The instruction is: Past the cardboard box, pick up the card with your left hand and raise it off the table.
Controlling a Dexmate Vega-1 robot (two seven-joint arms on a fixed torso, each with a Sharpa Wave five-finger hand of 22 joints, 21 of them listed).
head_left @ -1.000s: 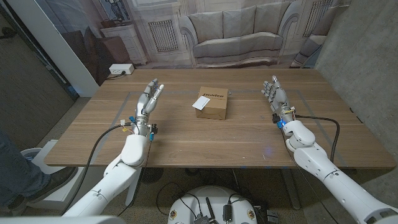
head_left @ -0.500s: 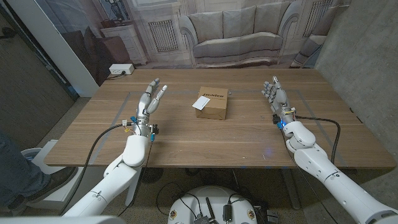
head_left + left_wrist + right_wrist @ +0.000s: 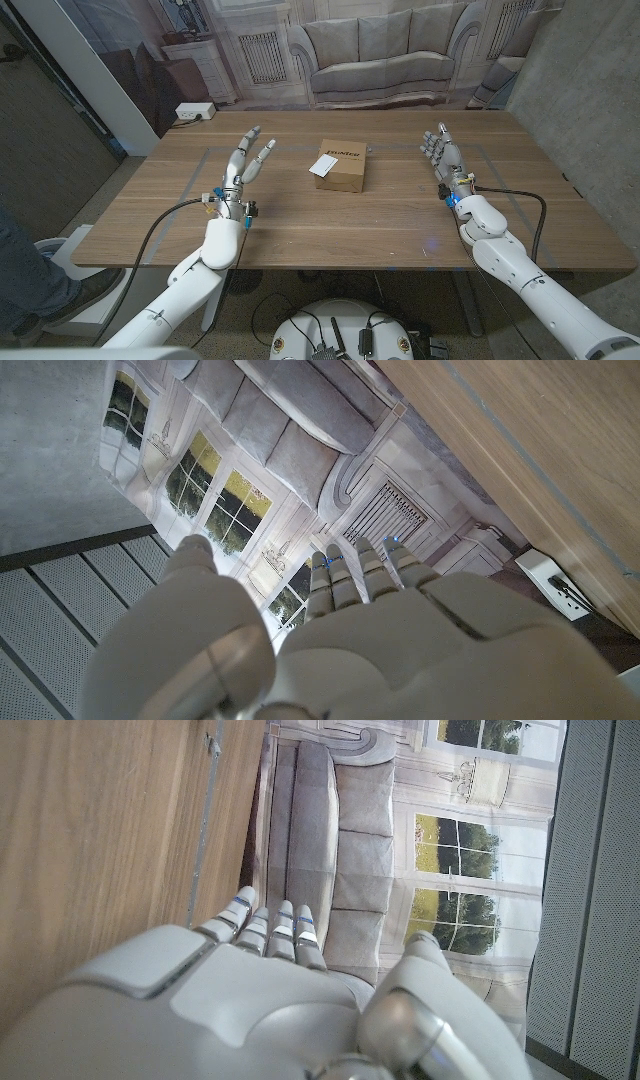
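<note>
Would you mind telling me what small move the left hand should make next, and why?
Probably reach forward and toward the card. The left hand is open, holds nothing, and is apart from the cardboard box, where the white card lies at the box's left edge, untouched. The right hand is open at the far side.

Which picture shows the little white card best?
The head view. There the small white paper card lies at the left edge of the brown cardboard box on the wooden table, whole and unblocked. The left and right wrist views look past the hands at table wood and the sofa backdrop, not at the card.
</note>
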